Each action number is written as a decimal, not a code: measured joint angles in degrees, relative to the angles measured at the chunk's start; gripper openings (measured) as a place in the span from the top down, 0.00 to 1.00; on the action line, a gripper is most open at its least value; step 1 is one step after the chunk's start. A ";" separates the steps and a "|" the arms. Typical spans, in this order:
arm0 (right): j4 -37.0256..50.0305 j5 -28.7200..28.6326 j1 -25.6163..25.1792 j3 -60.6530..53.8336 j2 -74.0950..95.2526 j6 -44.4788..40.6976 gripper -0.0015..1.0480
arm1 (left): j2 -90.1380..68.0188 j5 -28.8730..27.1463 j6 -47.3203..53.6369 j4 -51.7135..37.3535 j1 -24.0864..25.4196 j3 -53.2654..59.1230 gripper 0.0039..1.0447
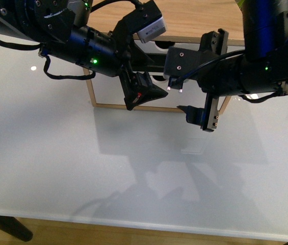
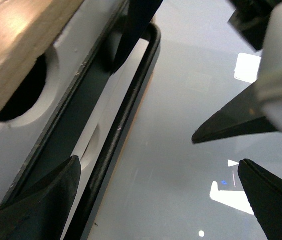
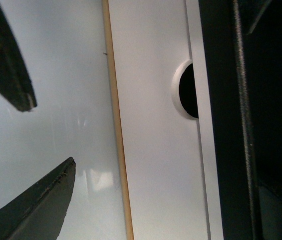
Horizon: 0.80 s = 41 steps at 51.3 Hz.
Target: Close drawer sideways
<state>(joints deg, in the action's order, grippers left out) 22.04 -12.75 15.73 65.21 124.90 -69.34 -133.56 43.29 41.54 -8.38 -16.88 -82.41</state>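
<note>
The drawer (image 2: pixel 88 150) has a white front, a long black bar handle (image 2: pixel 126 115) and a notch in its top edge. It sits flush in the wooden cabinet (image 1: pixel 194 18), with no gap above it but the notch. In the front view the arms hide most of it. My left gripper (image 1: pixel 145 94) is open and empty. In the left wrist view (image 2: pixel 158 200) one of its fingers (image 2: pixel 46 200) lies over the drawer front beside the handle. My right gripper (image 1: pixel 197 115) is open and empty just right of it, low before the cabinet. The right wrist view shows a notched white panel (image 3: pixel 150 125).
A plain white drawer front (image 2: pixel 56 75) with its own notch sits below, under the drawer with the handle. The cabinet's thin wood base edge (image 3: pixel 116 125) meets the glossy white table (image 1: pixel 133 168). A right gripper finger (image 2: pixel 230 122) shows close by in the left wrist view.
</note>
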 joint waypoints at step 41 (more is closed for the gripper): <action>17.51 3.93 -10.69 -35.76 -43.32 32.74 0.09 | 32.06 -9.94 -35.28 -33.20 14.71 30.14 0.10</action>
<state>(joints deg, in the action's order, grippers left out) 39.55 -8.82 5.04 29.45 81.58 -36.60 -101.49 33.34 6.26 -41.58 -2.17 -52.27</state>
